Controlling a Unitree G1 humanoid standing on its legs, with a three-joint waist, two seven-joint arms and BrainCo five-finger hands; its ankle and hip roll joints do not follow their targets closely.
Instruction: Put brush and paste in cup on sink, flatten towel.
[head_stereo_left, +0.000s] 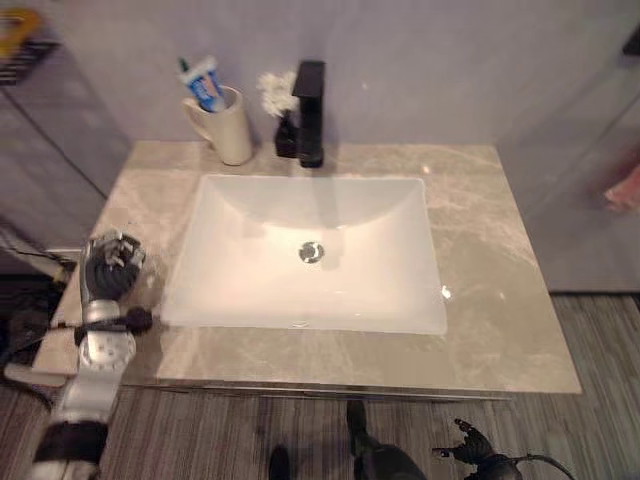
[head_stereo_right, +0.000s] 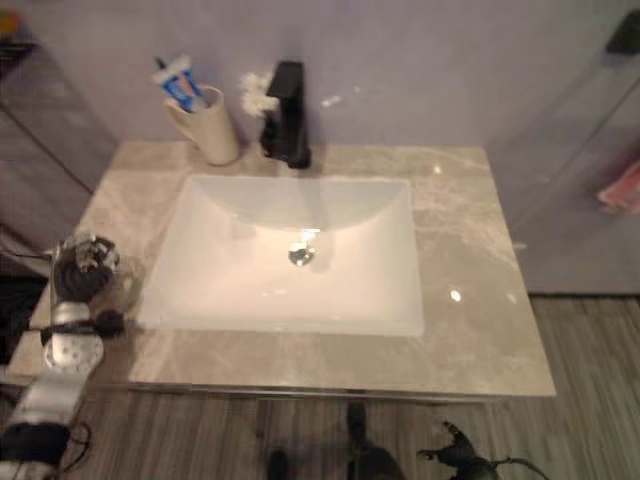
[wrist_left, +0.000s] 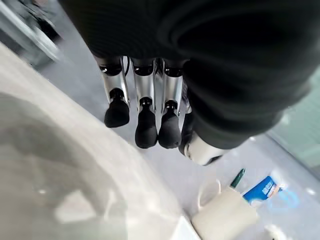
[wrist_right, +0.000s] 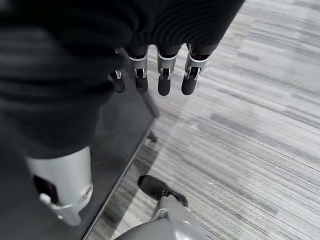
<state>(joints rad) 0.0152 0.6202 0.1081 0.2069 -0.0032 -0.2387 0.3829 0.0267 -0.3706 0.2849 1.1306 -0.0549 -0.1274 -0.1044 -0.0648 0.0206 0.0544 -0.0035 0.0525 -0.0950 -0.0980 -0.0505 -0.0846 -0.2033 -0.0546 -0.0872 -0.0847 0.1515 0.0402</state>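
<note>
Left hand (head_stereo_left: 108, 268) empty, paste (head_stereo_left: 205, 84) in cup (head_stereo_left: 229, 127)

Left hand (head_stereo_left: 108, 268) raised at left, fingers curled, empty; right hand (head_stereo_left: 470, 442) low at lower right, fingers relaxed

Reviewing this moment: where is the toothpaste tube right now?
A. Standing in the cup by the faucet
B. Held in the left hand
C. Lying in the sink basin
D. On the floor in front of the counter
A. The toothpaste tube stands upright in the cream cup at the back of the counter, left of the black faucet; the left hand hovers over the counter's left edge holding nothing.
</note>
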